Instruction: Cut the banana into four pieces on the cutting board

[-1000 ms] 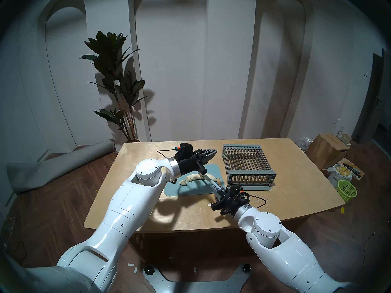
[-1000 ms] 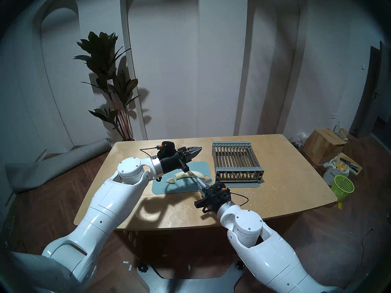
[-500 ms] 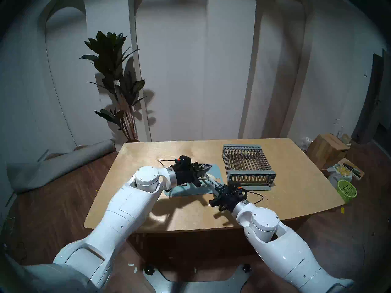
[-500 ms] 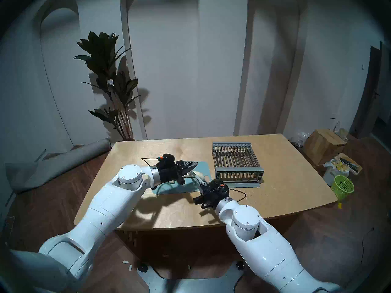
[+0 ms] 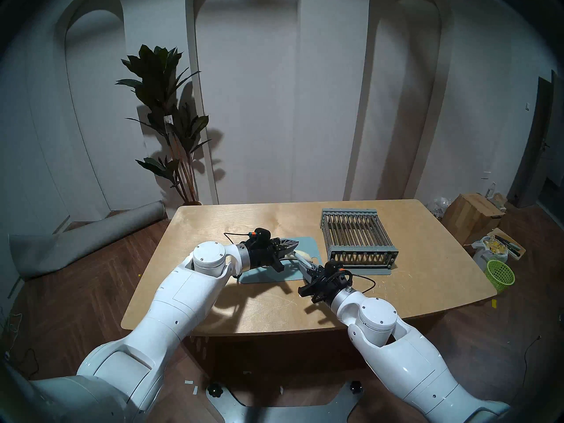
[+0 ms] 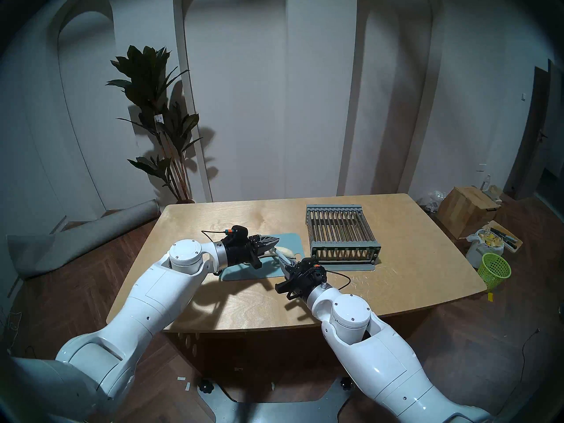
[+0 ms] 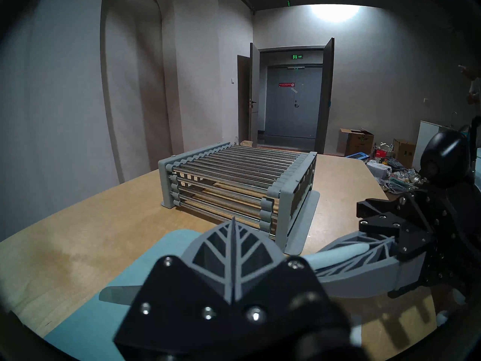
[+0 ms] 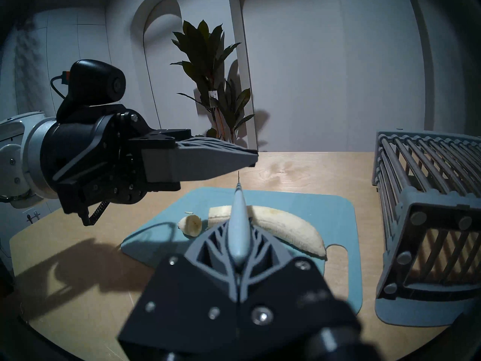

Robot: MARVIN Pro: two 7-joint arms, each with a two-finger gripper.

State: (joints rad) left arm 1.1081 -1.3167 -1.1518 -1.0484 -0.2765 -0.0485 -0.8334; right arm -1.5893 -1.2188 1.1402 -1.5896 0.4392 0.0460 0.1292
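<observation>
Banana (image 8: 283, 226) under knife (image 8: 239, 222) in right pincer (image 8: 238, 248).

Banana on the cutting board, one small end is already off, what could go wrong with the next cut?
1. The left gripper is shut and hangs above the cutting board, not pinning the banana. The long piece may roll or slide under the knife.
2. Its tip sits close to the blade's point, so the two might knock.
3. The knife, in the right gripper's shut jaws, crosses near the cut end, so the pieces could come out uneven.
</observation>
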